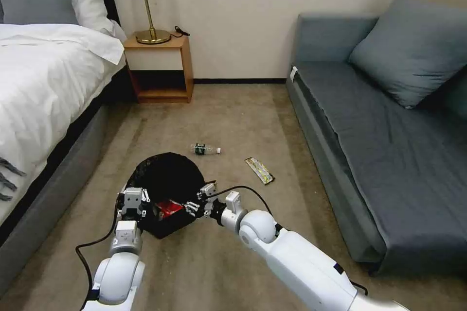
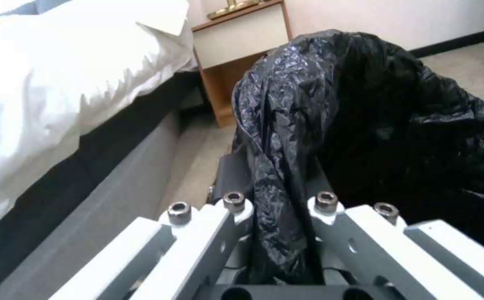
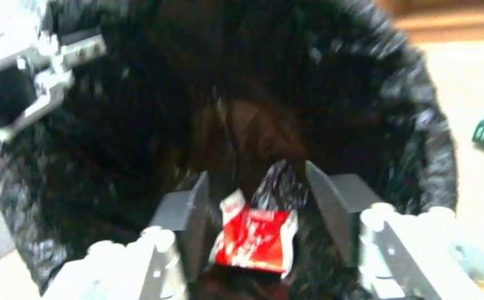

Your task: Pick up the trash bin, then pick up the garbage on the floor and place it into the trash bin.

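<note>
Black liner marks the trash bin [image 1: 168,182], which your left claw [image 2: 278,216] clamps at the rim, keeping its mouth toward your right claw [image 3: 256,208], spread apart around the red-and-white carton [image 3: 253,239] over the opening; bottle [image 1: 205,149] and wrapper [image 1: 260,170] lie on the floor.

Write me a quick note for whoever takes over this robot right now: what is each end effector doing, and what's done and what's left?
Left end effector: shut on the bin rim, holding it beside the bed.
Right end effector: open over the bin mouth, red carton between its fingers, apparently just let go.
Something brown lies deeper in the bin, likely the paper bag.
Left on the carpet: bottle and wrapper, beyond the bin towards the sofa.
</note>
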`<state>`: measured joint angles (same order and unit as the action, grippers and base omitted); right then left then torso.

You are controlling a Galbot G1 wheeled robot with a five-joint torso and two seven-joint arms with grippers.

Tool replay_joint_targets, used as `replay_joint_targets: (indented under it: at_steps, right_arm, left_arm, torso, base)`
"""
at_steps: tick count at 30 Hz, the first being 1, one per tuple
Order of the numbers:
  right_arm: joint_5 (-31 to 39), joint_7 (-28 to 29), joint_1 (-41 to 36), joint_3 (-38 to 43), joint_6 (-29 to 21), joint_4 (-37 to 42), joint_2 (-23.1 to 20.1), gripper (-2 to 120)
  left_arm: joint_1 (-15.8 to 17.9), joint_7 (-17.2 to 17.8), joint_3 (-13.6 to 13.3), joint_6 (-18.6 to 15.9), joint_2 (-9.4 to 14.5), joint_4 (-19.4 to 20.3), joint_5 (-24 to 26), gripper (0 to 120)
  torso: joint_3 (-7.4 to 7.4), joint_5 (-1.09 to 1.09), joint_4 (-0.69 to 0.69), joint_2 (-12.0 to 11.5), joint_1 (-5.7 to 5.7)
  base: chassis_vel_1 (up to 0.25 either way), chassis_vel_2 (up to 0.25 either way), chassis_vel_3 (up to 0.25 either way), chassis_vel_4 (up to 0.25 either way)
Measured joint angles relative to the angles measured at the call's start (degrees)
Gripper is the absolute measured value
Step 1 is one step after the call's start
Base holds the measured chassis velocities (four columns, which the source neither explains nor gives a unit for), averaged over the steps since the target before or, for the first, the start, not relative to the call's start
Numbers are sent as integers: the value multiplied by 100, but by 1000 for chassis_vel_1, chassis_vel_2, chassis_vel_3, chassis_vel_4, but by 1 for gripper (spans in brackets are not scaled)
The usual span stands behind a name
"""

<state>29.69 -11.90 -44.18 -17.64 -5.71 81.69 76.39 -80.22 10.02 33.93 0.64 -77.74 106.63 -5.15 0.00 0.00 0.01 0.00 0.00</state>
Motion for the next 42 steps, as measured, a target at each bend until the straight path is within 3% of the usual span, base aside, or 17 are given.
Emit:
replay_joint_targets:
  at_steps: [1, 5, 7, 11, 14, 20, 34, 42]
  right_arm:
    - [0, 0, 0, 0, 0, 0, 0, 52]
    - [69, 141, -259, 353, 217, 225, -8, 72]
    - [71, 155, -288, 404, 222, 249, -16, 74]
    - [-42, 292, -561, 1095, 336, 294, -99, 93]
    - [-133, 411, -649, 1403, 344, 218, -113, 98]
    - [-360, 838, -844, 2120, 226, -97, -193, 100]
    - [-505, 922, -1082, 2562, 155, -333, -294, 100]
    - [-574, 893, -1034, 2728, 308, -595, -168, 100]
  left_arm:
    - [0, 0, 0, 0, 0, 0, 0, 5]
    - [-35, 9, 74, 18, -2, -1, 3, 5]
    - [-35, 11, 86, 18, 0, -1, 6, 5]
    - [4, 58, 266, -18, 123, -35, 131, 5]
    - [5, 88, 309, -41, 163, -35, 160, 5]
    - [-27, 194, 366, -132, 179, 18, 184, 5]
    - [-64, 237, 476, -147, 229, 36, 229, 5]
    - [76, 342, 248, -338, 157, 71, 121, 5]
  torso:
    - [0, 0, 0, 0, 0]
    - [0, 0, -1, 0, 0]
    - [0, 0, 0, 0, 0]
    - [0, 1, -1, 1, 0]
    - [0, 2, -1, 0, 0]
    - [0, 0, -1, 1, 0]
    - [0, 1, -1, 0, 0]
    - [0, 0, 0, 1, 0]
  base:
    - [0, 0, 0, 0]
    - [0, 0, 0, 0]
    - [0, 0, 0, 0]
    - [0, 0, 0, 0]
    - [0, 0, 0, 0]
    - [0, 0, 0, 0]
    - [0, 0, 0, 0]
    - [-19, 17, 11, -17]
